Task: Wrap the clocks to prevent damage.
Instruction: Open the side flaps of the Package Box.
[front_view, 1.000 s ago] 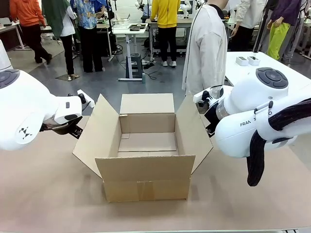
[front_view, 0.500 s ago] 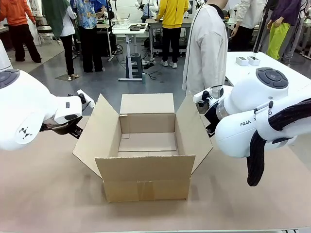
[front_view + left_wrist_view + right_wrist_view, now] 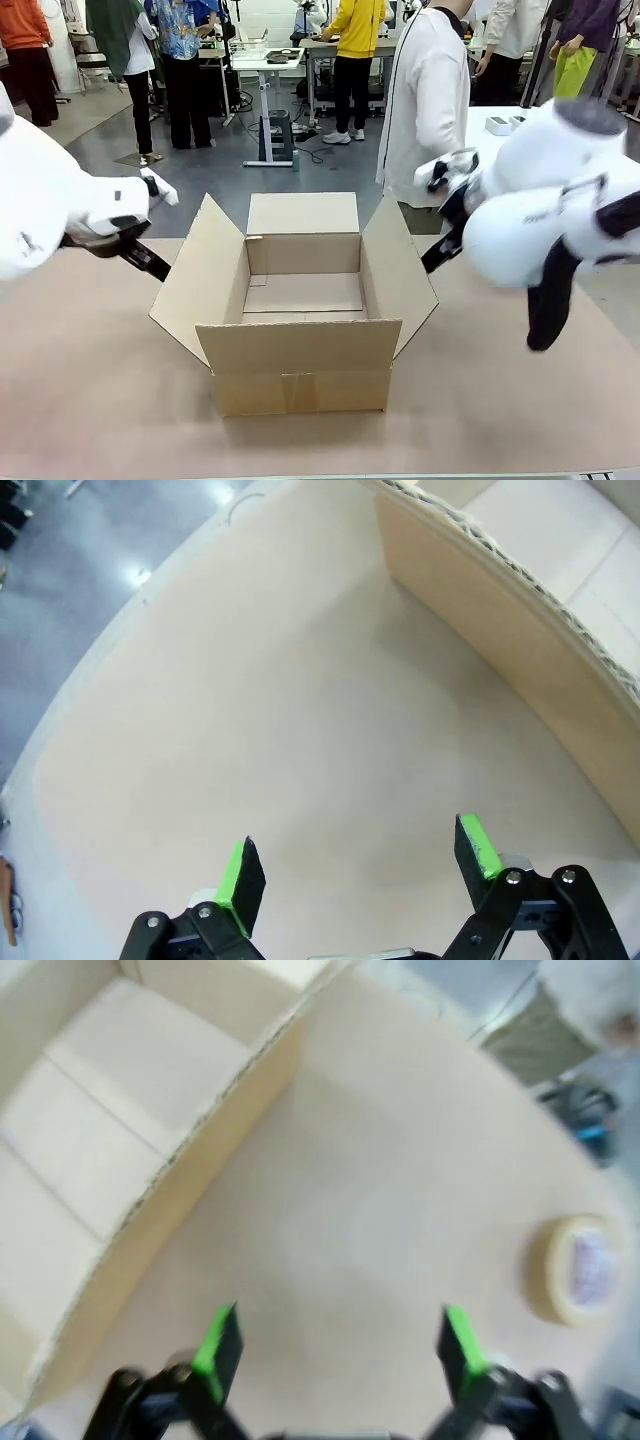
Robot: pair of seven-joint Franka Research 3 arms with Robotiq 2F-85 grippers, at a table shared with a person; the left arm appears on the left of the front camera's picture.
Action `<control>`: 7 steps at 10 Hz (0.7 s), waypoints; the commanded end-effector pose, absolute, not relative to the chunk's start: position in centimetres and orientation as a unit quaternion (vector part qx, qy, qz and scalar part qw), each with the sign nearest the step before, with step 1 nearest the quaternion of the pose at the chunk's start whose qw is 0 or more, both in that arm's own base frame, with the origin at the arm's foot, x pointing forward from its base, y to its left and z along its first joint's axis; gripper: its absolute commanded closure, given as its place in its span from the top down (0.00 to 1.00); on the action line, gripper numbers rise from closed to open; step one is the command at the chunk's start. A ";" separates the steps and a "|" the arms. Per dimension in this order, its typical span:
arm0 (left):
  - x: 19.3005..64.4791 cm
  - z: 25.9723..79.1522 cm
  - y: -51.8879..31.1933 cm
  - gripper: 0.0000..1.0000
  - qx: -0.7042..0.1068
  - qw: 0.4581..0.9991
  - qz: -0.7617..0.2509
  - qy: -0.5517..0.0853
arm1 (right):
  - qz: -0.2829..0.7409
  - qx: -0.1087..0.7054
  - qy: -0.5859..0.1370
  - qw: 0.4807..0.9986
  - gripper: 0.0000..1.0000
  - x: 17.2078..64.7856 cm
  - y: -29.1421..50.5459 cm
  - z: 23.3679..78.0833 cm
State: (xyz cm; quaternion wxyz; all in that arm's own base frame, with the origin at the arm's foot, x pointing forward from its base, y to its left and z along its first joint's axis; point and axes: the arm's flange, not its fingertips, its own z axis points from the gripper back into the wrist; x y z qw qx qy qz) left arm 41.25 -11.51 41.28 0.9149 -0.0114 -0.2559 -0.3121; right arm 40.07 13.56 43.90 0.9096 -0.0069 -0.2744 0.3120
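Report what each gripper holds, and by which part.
Nothing: the left gripper and right gripper are both open and empty.

An open cardboard box (image 3: pixel 300 375) stands in front of me on the tan table (image 3: pixel 90 400), its four flaps spread outward. On the side of the box's right flap, well apart from it, a roll of beige tape (image 3: pixel 575 1265) lies on the table, blurred. Just behind the box's far right corner stands a person in a long white coat (image 3: pixel 425 100). Farther behind the box I see a grey floor (image 3: pixel 225 165), a white standing desk (image 3: pixel 265 65) and several people, one in a yellow top (image 3: pixel 345 40). Beyond the box's right side, two small white containers (image 3: pixel 508 125) sit on a white side table (image 3: pixel 560 135).
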 end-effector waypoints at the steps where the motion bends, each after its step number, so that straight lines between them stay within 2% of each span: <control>1: 41.2 48.0 -8.7 1.00 -0.044 0.897 -0.365 -0.245 | 0.318 -0.031 -0.269 0.909 1.00 38.0 12.3 51.4; 2: 40.5 51.0 -8.5 1.00 -0.047 0.891 -0.382 -0.239 | 0.343 -0.030 -0.255 0.903 1.00 36.2 12.7 53.9; 4: 36.0 55.9 -8.0 1.00 -0.056 0.879 -0.401 -0.253 | 0.405 -0.048 -0.223 0.885 1.00 31.1 13.6 57.8; 6: 34.6 60.2 -8.5 1.00 -0.025 0.878 -0.400 -0.261 | 0.382 -0.068 -0.234 0.892 1.00 29.1 13.4 60.0; 7: 33.7 60.3 -9.1 1.00 0.006 0.886 -0.370 -0.279 | 0.332 -0.107 -0.253 0.902 1.00 29.2 13.2 59.5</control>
